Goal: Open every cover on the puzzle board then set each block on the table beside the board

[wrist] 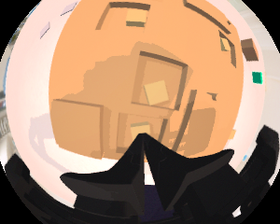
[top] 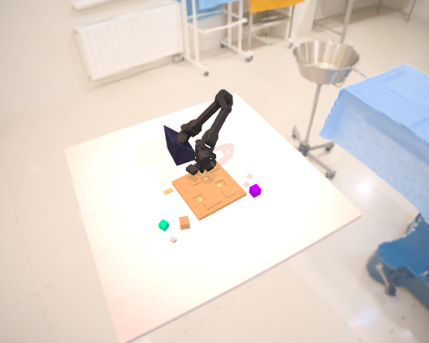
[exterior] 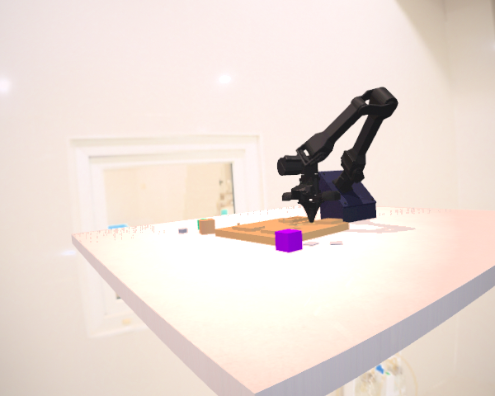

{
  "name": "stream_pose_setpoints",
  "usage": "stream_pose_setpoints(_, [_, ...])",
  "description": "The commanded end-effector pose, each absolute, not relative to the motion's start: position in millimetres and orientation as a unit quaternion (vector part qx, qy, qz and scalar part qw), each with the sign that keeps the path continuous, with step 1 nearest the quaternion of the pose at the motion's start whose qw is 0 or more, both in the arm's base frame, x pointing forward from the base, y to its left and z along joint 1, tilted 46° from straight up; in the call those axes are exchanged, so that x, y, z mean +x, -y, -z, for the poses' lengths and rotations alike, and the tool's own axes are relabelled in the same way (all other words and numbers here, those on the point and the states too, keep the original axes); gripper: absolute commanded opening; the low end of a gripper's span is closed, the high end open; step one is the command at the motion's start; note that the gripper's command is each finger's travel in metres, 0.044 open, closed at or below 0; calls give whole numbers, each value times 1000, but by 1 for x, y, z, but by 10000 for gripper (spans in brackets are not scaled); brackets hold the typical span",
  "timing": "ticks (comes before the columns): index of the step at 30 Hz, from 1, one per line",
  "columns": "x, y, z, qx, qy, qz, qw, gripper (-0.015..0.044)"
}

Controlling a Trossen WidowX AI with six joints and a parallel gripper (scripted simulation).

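Observation:
The orange puzzle board [top: 188,191] [exterior: 247,237] [wrist: 79,56] lies flat. Its covers match its colour, so I cannot tell how far each is open. Several small pale-yellow squares show on it, one in the central square outline [wrist: 156,92] and one nearer the fingers [wrist: 138,126]. My gripper [top: 202,171] [exterior: 311,220] [wrist: 143,134] is shut and empty, tips down, low at the board's robot-side part; contact is unclear. A purple cube [top: 254,191] [exterior: 288,240], a green cube [top: 164,224] [wrist: 257,77] and a brown-orange cube [top: 184,223] [exterior: 206,226] [wrist: 249,49] rest on the table.
Two pale flat tiles [top: 249,176] [top: 246,184] lie near the purple cube. A small greyish tile [top: 173,239] [exterior: 182,230] lies near the brown-orange cube. A flat yellow piece [top: 167,191] lies beside the board. A dark blue wedge-shaped object [top: 177,151] [exterior: 352,205] stands behind the board.

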State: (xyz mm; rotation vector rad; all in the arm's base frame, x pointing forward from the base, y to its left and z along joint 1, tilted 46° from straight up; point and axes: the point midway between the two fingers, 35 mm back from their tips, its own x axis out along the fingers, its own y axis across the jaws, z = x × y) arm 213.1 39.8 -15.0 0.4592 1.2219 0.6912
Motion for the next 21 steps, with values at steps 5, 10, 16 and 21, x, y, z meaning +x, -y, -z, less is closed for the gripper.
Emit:
stream_pose_setpoints(5, [211,-42,16,208,-560,-317,737,0])
stream_pose_setpoints(10, [211,-41,16,208,-560,-317,737,0])
stream_pose_setpoints(16, [213,-39,14,210,-558,-315,739,0])
stream_pose_setpoints(21, [213,-36,11,202,-556,-321,740,0])
